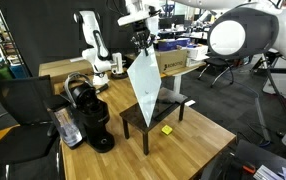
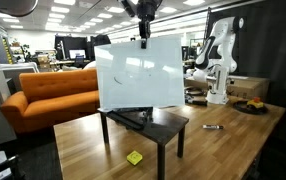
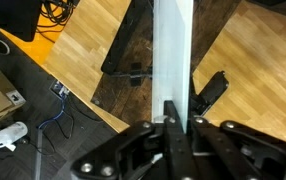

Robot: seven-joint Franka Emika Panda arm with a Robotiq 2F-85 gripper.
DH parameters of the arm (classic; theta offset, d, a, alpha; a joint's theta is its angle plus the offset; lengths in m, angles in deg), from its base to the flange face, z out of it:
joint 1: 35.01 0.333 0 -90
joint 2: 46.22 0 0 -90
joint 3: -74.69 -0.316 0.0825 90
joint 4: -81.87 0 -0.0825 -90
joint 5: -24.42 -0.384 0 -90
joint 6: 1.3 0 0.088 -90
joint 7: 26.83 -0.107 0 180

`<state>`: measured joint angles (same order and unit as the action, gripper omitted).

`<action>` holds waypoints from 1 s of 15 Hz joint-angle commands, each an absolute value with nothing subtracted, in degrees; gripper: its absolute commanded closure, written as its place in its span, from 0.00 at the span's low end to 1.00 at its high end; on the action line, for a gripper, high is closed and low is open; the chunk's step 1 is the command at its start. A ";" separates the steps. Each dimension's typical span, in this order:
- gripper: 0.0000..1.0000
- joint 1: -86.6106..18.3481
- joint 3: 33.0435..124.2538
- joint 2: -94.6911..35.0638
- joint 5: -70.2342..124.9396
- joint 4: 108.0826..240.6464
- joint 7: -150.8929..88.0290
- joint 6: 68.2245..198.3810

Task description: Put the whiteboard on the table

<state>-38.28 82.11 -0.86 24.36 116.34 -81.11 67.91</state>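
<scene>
The whiteboard point(image 2: 141, 72) hung upright in the air, gripped at the middle of its top edge by the pincer point(image 2: 143, 40). It was not lying on the surface point(image 2: 83, 148). In an exterior view its broad glossy face showed faint marks. In the other view the whiteboard point(image 1: 143, 85) appeared at a slant, a tall pale shape below the pincer point(image 1: 140, 42).

The wrist view looked straight down the board's thin edge point(image 3: 173, 50). There the pincer point(image 3: 173, 125) was clamped on the whiteboard, its jaws pressed against either face with only the panel's thickness between them.

Directly under the board stood a small dark stand point(image 2: 171, 123), which itself rested on the surface. The board's lower edge came down to about the level of the stand's top — whether it touched could not be told. A black object point(image 3: 211, 92) lay on the stand just beside the board's foot, and it also showed in an exterior view point(image 2: 131, 116).

A small yellow thing point(image 2: 134, 157) lay on the surface in front of the stand, near one leg, and appeared in both exterior views point(image 1: 167, 129). A black coffee machine point(image 1: 88, 118) stood at another side of the stand on the same surface, apart from the board. Beyond the surface, in the background, sat an orange sofa point(image 2: 48, 100).
</scene>
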 commanded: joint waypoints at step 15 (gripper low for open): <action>0.98 -37.57 81.81 -14.99 22.78 134.01 -84.21 69.31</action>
